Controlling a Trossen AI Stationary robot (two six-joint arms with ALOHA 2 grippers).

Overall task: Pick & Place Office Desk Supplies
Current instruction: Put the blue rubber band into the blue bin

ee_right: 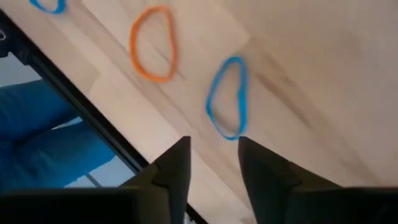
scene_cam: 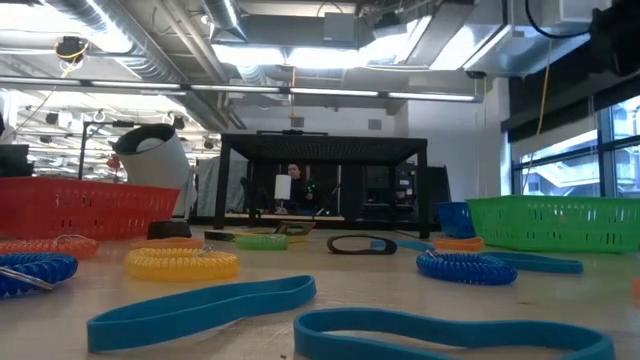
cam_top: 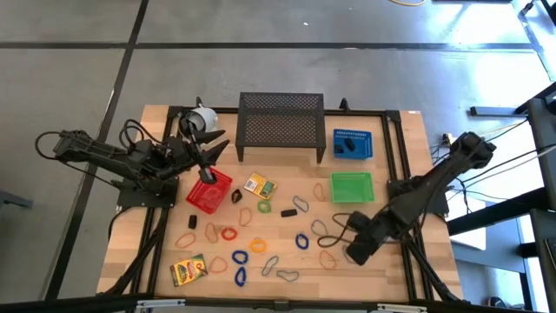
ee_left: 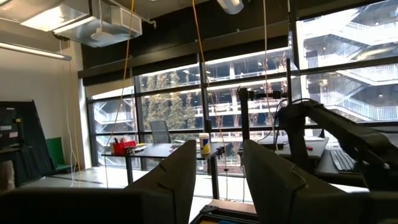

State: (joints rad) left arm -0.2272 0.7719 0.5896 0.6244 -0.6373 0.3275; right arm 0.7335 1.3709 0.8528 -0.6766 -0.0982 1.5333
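Note:
Many thin loops in blue, red, orange, green and grey lie flat across the table's near half, among them a blue loop and an orange loop. Two yellow-green boxes and small black blocks lie among them. My right gripper hovers open over the near right part of the table, pointing down, just short of the blue loop, with nothing between its fingers. My left gripper stands raised and open above the red basket, also with nothing between its fingers.
A green basket and a blue basket stand at the right. A black mesh shelf is at the far middle, with a white mug to its left. The table's near edge runs close to my right gripper.

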